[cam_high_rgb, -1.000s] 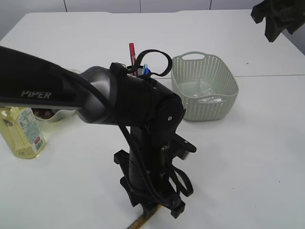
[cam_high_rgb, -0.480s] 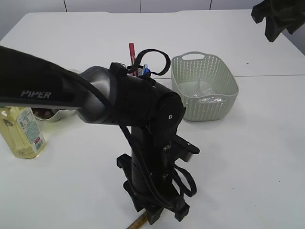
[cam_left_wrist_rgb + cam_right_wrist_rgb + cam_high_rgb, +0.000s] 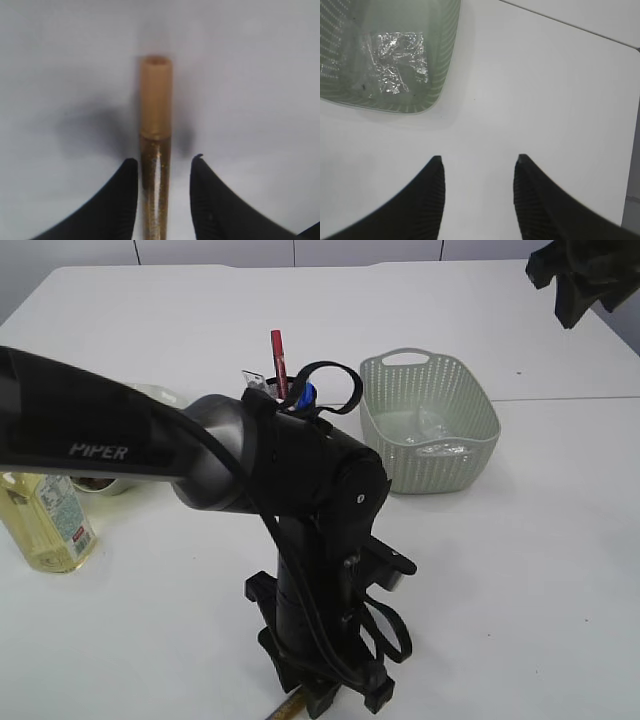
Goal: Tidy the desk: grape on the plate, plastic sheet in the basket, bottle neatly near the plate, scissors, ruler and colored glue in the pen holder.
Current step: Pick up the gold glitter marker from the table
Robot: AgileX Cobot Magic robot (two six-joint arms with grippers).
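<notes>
Two grippers, diff states. Left gripper (image 3: 162,172) is down at the table (image 3: 520,570) near edge, jaws partly open w/ the colored glue (image 3: 156,145) tube lying between them. In left wrist view the tube runs straight away from the camera, tan cap at far end, glittery brown body passing thru the gap. Left finger (image 3: 117,200) looks touching or almost touching the tube; right finger has a small visible gap. So straddling it, can't tell a firm clamp yet. In exterior view only a bit of glue (image 3: 290,706) shows, poking out near-left from under the gripper (image 3: 335,695), flat on table.

Right gripper (image 3: 477,172) hangs up high at far right, jaws about half open, nothing between them, just bare table below. Basket (image 3: 447,55) sits to its far left w/ the plastic sheet (image 3: 397,60) crumpled inside.

Rest of scene, exterior: basket (image 3: 428,420) right of centre, pen holder (image 3: 300,395) mostly hidden behind left arm, red and blue items sticking up from it. Bottle (image 3: 45,520) upright at left edge, plate (image 3: 110,483) just behind it, mostly hidden by arm, contents unclear.
</notes>
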